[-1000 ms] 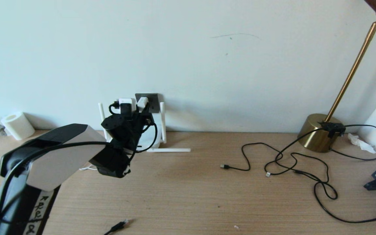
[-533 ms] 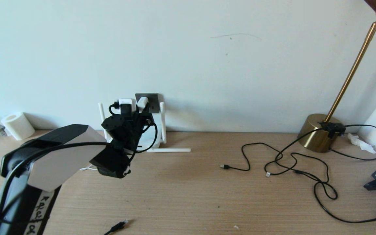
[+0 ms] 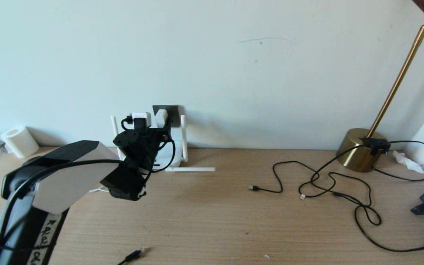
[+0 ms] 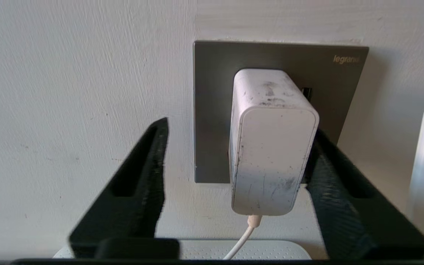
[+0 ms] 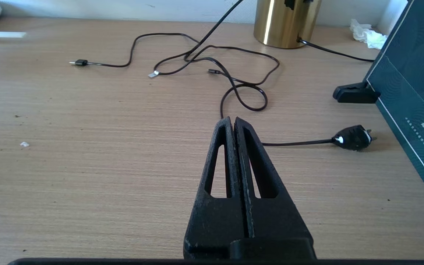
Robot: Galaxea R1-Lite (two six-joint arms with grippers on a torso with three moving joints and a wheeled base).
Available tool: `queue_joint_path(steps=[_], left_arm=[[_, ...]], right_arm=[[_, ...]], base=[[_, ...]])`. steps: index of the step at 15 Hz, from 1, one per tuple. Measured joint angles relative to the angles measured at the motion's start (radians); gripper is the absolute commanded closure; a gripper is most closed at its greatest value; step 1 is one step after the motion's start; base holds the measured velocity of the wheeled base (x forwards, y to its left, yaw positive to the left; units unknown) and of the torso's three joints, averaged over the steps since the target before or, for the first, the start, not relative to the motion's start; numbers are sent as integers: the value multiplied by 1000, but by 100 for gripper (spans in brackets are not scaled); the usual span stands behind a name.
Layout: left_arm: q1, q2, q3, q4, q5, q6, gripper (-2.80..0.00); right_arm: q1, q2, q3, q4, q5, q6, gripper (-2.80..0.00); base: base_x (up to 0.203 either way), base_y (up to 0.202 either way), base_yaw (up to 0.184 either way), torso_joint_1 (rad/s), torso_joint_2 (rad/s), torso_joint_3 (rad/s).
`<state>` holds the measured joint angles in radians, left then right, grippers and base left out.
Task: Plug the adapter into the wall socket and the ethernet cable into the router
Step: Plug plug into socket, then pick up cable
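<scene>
The small white rounded-cube adapter sat seated against the dark grey square wall socket plate, its back face flush to the plate. Its plastic shell carried grey scuffs and dark specks, and a thin white cord left its lower end and ran down toward the flat white router beneath the socket. In the head view the adapter showed as a pale block on the socket, with the router's white stick antennas standing on either side below the plate and one lying flat on the wooden counter.

The left tool was at the socket with its black fingers spread wide. One finger stood well clear of the adapter on the wall side of the socket plate; the other lay close against the adapter's far flank, and whether it touched could not be told.

The long thin black ethernet cable's plug with clear tip lay on the counter, well away from the socket toward the robot.

The right tool hung over the counter far from the socket, near a loose tangle of black lamp cord, its fingers pressed together on nothing.
</scene>
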<state>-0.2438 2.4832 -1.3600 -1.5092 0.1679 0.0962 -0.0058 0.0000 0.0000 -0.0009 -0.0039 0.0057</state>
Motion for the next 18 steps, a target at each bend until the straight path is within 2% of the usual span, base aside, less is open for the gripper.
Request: queue_joint_path(steps=[4, 7, 13, 16, 18], left_arm=[[-11, -19, 13, -10, -11, -3, -280], [-35, -60, 65, -11, -22, -6, -280], [-47, -295, 322, -12, -51, -6, -280], [-35, -515, 467, 51, -134, 9, -280], [-10, -708, 535, 213, -239, 43, -280]], right_arm=[[0, 0, 0, 0, 0, 0, 0], [0, 0, 0, 0, 0, 0, 0], [0, 0, 0, 1, 0, 0, 0], [0, 0, 0, 0, 0, 0, 0], [0, 0, 0, 0, 0, 0, 0]], base=[[0, 0, 0, 0, 0, 0], [0, 0, 0, 0, 0, 0], [0, 0, 0, 0, 0, 0], [0, 0, 0, 0, 0, 0], [0, 0, 0, 0, 0, 0]])
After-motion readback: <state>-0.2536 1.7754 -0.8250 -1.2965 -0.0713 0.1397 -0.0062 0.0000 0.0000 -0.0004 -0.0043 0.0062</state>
